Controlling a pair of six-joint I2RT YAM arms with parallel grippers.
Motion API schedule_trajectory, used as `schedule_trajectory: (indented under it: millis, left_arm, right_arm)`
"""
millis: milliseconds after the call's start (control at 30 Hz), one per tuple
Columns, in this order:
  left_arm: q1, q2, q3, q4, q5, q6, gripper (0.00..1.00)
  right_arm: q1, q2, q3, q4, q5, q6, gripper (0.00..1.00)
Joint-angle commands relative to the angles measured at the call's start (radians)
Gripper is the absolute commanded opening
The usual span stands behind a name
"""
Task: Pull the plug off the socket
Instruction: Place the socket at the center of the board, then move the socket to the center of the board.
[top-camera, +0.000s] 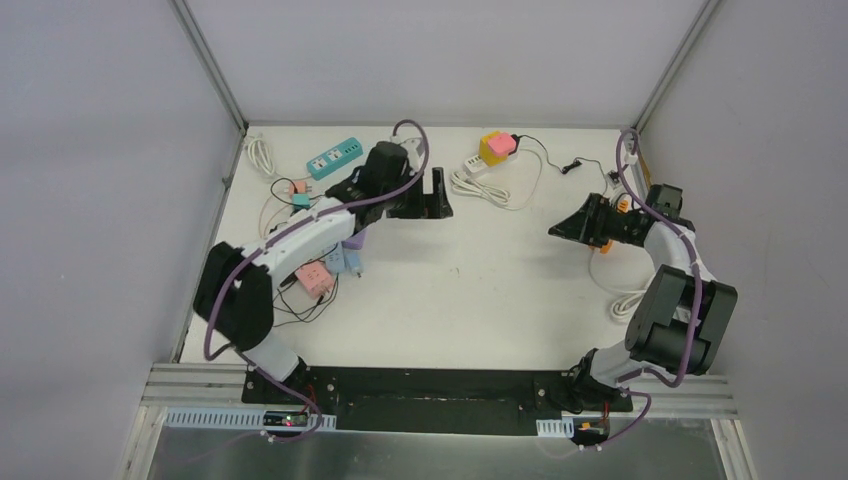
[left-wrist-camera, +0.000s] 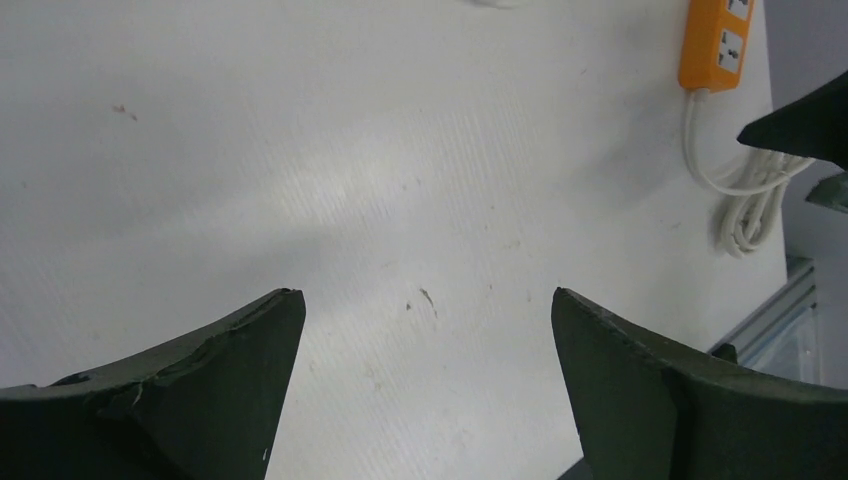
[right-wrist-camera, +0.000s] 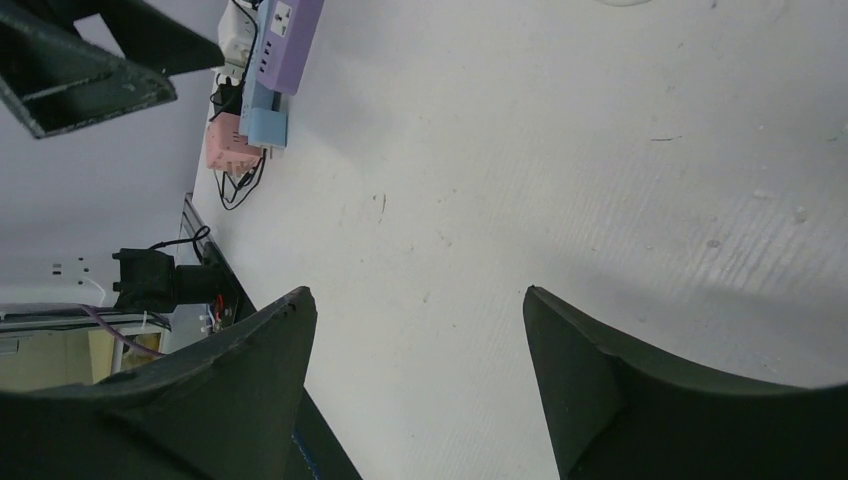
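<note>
Orange strip (left-wrist-camera: 715, 45) by right hand (right-wrist-camera: 415, 293), teal strip (top-camera: 333, 158) — far-left

Bodywork: left arm (top-camera: 310, 225) and right arm (top-camera: 668, 245) are wearing white link shells over black joint housings; a purple cable (top-camera: 409, 123) is trailing along each; end effector fingers (left-wrist-camera: 200, 390) are showing matte black wedges.

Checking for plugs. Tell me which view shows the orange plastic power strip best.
Left wrist view: the orange plastic power strip lies unobstructed at top right, socket faces and white cord visible. The top external view shows only an orange sliver behind the right arm. The right wrist view misses it.
</note>
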Motion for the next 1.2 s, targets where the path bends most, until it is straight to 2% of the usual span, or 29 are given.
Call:
schedule_trajectory:
  millis: [0, 200, 333, 433, 500, 733, 933, 1167]
  left_arm:
    - [-0.006, 0.164, 0.234, -0.141, -0.032, 0.151, 0.97]
    - [-0.005, 0.438, 0.526, -0.137, -0.01, 0.175, 0.98]
    - [0.002, 0.585, 0.702, -0.056, -0.007, 0.162, 0.97]
    - [0.023, 0.67, 0.765, 0.032, -0.011, 0.102, 0.93]
    - [0.042, 0.729, 0.803, 0.071, -0.025, 0.057, 0.86]
    - [0.044, 0.882, 1.034, 0.006, -0.139, 0.01, 0.79]
    - [0.045, 0.952, 1.109, -0.05, -0.253, -0.015, 0.76]
    - [0.043, 1.016, 1.157, -0.068, -0.209, -0.055, 0.7]
  right_arm:
    - [-0.004, -0.053, -0.007, 0.067, -0.077, -0.019, 0.79]
    - [-0.006, -0.032, 0.005, 0.032, -0.072, -0.051, 0.79]
    - [-0.007, -0.007, 0.018, -0.011, -0.08, -0.09, 0.79]
    - [-0.009, 0.01, 0.033, -0.047, -0.082, -0.118, 0.79]
    - [-0.012, 0.019, 0.041, -0.068, -0.083, -0.138, 0.79]
    - [-0.018, 0.065, 0.063, -0.115, -0.083, -0.184, 0.79]
    - [-0.018, 0.124, 0.102, -0.185, -0.076, -0.229, 0.79]
    - [-0.018, 0.147, 0.125, -0.241, -0.069, -0.275, 0.78]
